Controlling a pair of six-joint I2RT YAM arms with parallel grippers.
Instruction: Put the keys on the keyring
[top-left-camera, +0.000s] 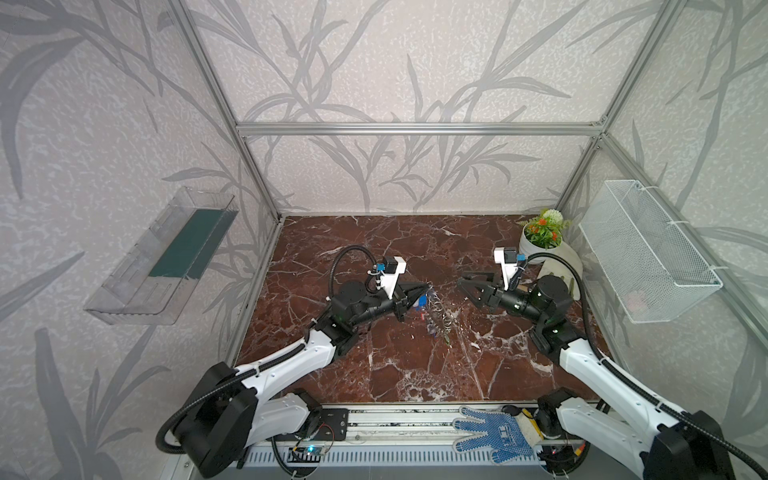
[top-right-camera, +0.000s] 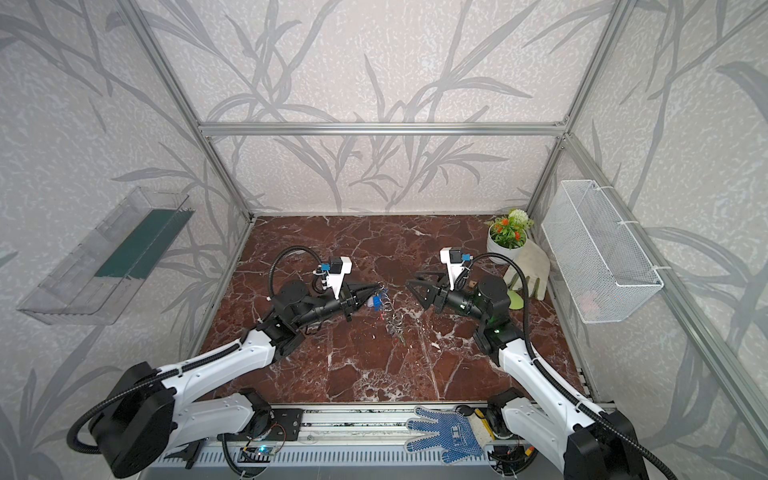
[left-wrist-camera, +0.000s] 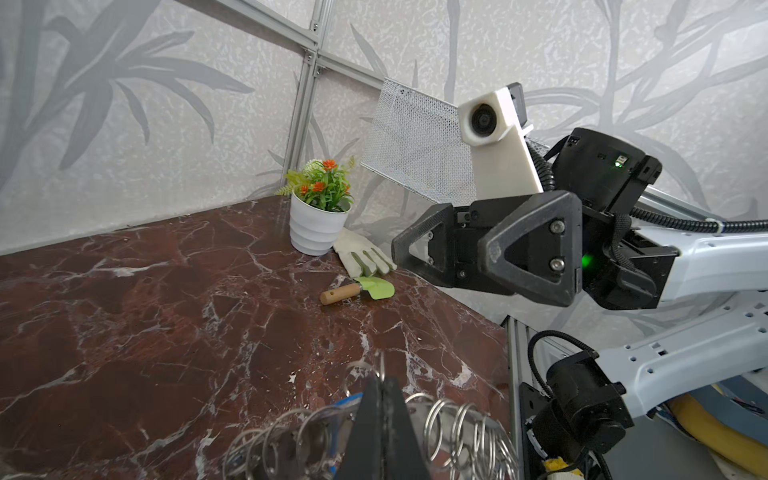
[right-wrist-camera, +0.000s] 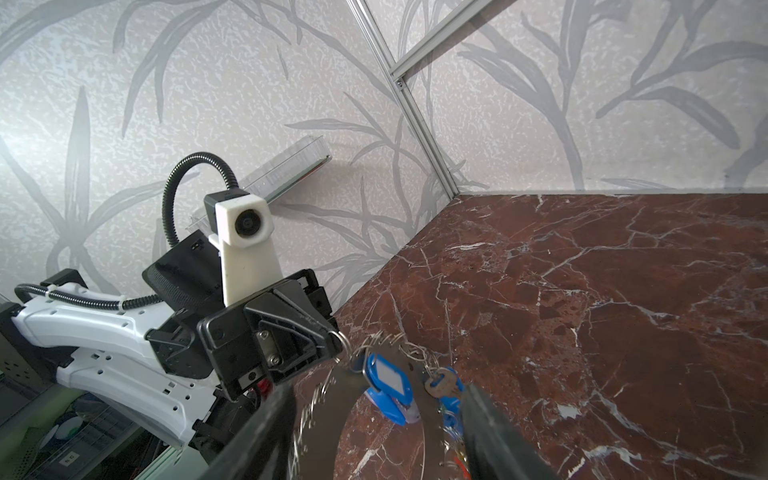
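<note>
Centre-left, over the middle of the table (top-left-camera: 374, 365): left gripper (top-left-camera: 424, 286), jaws pressed flat together on the far upper edge of the keyring (top-left-camera: 439, 316). Cannot tell whether pinching the rim itself or one of the split rings (left-wrist-camera: 469, 436) crowded round the fingertips. Held up at that end, hanging on edge. Cannot tell whether resting on the table at the near end.

Expect a light, rigid metal plate, smooth and slippery, free to swing and twist about a single pinch point. Expect springy wire in the split rings, stiff to pry apart, loose and rattling around the rim. Best taken on the flat band between rings. For a key, better on the plastic tag than on the thin blade.

Seen in both top views as a narrow streak, long axis running from far, at the closed jaws, toward near and slightly right. Flat face and large central hole turned right, toward the other arm. Against that face, hanging downward: a blue tag (right-wrist-camera: 388, 380) with white window and a bare silver key (right-wrist-camera: 436, 384).

Further right, near the metal but not touching: right gripper (top-left-camera: 462, 280), jaws spread wide, nothing between them, aimed left at the keyring.
</note>
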